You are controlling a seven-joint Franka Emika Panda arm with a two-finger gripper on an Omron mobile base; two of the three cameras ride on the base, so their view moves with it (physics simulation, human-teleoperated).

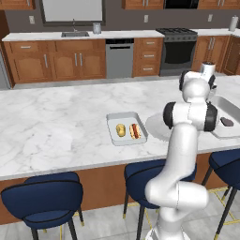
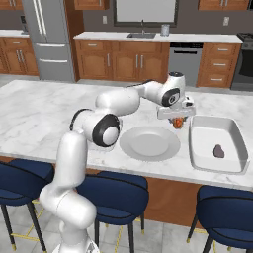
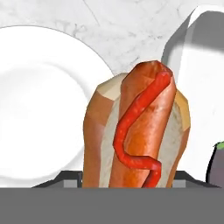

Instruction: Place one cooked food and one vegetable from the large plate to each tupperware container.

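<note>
No writing, label, brand, number or sign can be read anywhere. The hot dog [image 3: 140, 131] held at the gripper [image 2: 178, 123] bears only a red squiggle of sauce, no letters.

My arm [image 2: 79, 163] is a chain of glossy white rounded segments with black bands at the joints, thick and bulbous near its base, ending in a flat white hand block with a small white knob on its side.

Wooden cabinets [image 1: 56, 58] behind marble island [image 1: 51, 122], blue stools [image 1: 44, 197].
</note>
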